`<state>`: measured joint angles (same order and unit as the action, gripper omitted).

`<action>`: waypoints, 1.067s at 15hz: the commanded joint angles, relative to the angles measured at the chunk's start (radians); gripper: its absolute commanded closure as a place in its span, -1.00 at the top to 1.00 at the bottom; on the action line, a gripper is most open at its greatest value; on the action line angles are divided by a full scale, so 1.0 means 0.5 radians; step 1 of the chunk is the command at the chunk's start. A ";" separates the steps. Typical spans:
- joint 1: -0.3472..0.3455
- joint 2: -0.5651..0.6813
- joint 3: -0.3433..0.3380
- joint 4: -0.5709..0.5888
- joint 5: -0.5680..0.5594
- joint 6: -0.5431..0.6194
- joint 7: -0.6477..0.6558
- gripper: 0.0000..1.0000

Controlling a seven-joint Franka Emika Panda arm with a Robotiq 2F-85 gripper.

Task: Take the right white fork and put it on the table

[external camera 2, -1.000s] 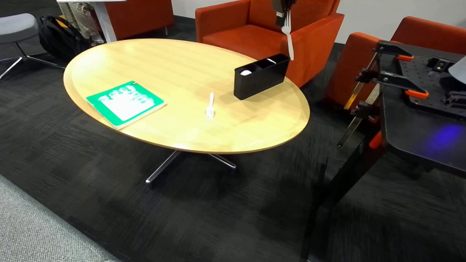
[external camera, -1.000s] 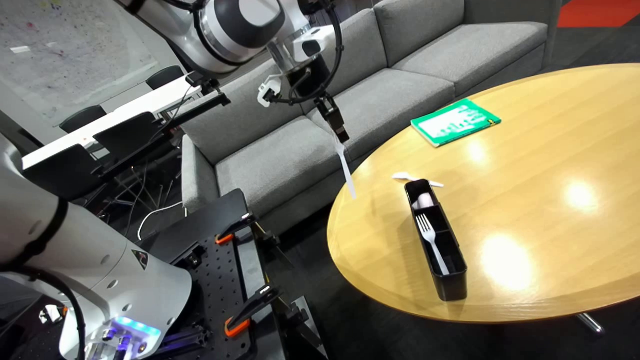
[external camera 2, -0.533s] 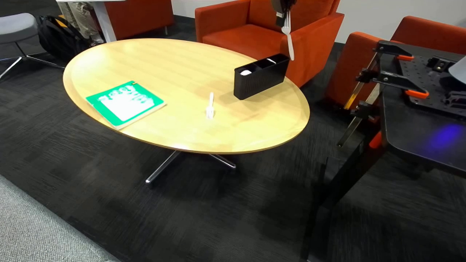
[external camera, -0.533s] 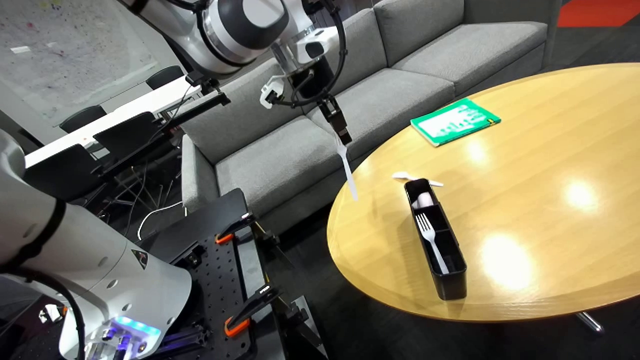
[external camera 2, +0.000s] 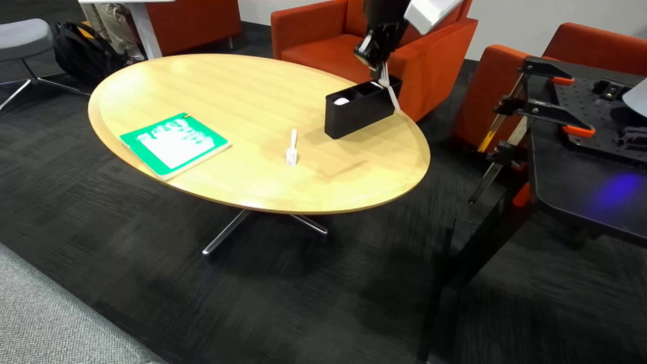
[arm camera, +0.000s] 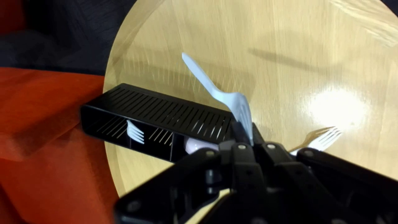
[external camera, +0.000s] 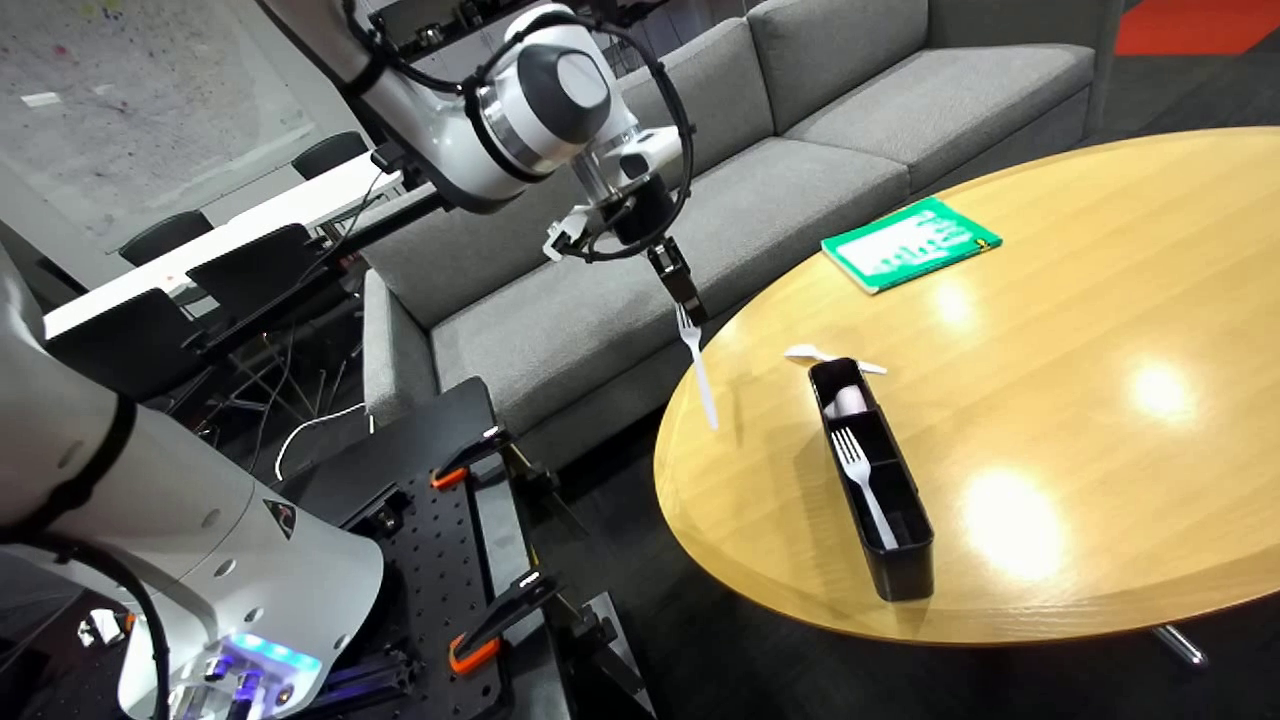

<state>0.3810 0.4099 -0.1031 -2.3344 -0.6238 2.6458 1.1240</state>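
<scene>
The right white fork (external camera: 703,380) is held by its tines in my gripper (external camera: 694,312), with its handle hanging down at a slant. It also shows in an exterior view (external camera 2: 391,93) and in the wrist view (arm camera: 202,76). My gripper (arm camera: 247,127) is shut on the fork's tines. The fork is in the air above the near end of the table (external camera: 1080,400), beside the black tray (external camera: 905,575); a shadow lies on the wood apart from it. A near-identical white fork (external camera: 866,485) leans in the tray. Another white fork (external camera 2: 292,151) lies on the table.
The tray's end compartment holds a whitish rounded thing (external camera: 848,401). A green-and-white book (external camera 2: 174,140) lies near the table's edge. A grey sofa (external camera: 790,200) stands along one side, and an orange armchair (external camera 2: 343,55) stands behind the tray.
My gripper has moved down with the fork, and slightly left in an exterior view. In the last half second the arm has come lower. The tray, book and other forks have not moved.
</scene>
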 commanded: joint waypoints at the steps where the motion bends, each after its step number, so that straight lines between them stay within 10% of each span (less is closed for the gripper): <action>1: 0.103 0.301 -0.007 0.261 0.003 -0.186 0.207 -0.98; 15: 0.239 1.205 -0.087 1.191 0.095 -0.556 0.314 -0.98; 16: 0.243 1.225 -0.085 1.230 0.098 -0.603 0.307 -0.42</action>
<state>0.4792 0.9742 -0.1319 -1.8054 -0.5996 2.4239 1.2831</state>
